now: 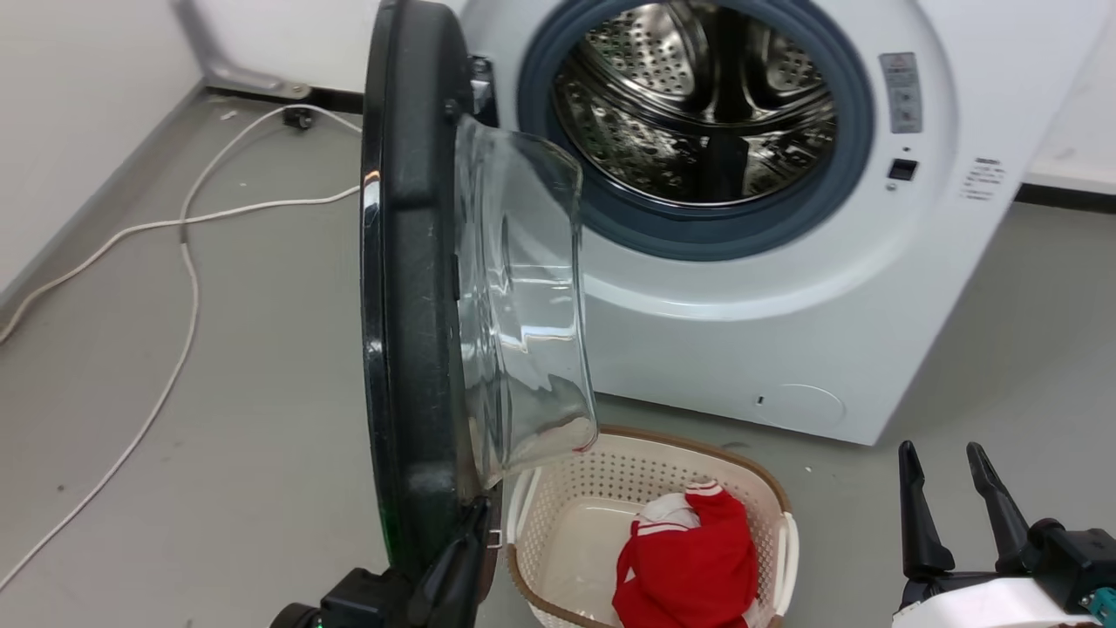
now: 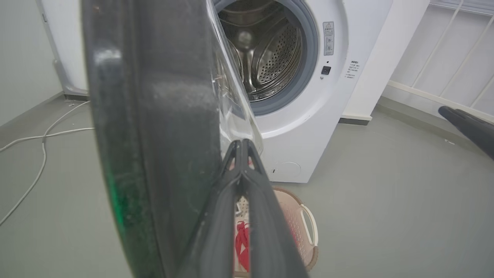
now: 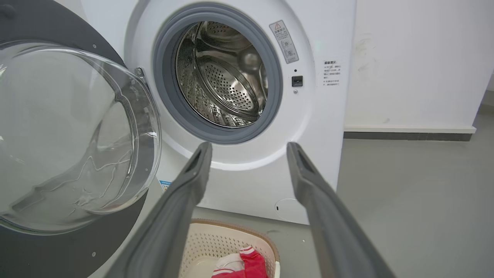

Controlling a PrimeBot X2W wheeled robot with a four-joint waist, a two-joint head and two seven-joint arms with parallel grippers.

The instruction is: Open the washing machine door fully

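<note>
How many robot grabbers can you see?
2. The left gripper, fingers together, is at the bottom rim of the washing machine door, next to the basket. The right gripper, fingers apart, is at the head view's lower right, above the floor and touching nothing.

light bright, even | shadows soft | washing machine door (image 1: 418, 288) glare | close foreground blurred

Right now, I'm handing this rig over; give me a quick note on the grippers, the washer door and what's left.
Left gripper: jaws shut, tips at the door, low on its inner rim.
Right gripper: jaws open, empty, right of the laundry basket.
Door is swung out from the washing machine, roughly square to its front; drum exposed.
Left to do: probably push it further round to its stop.
</note>
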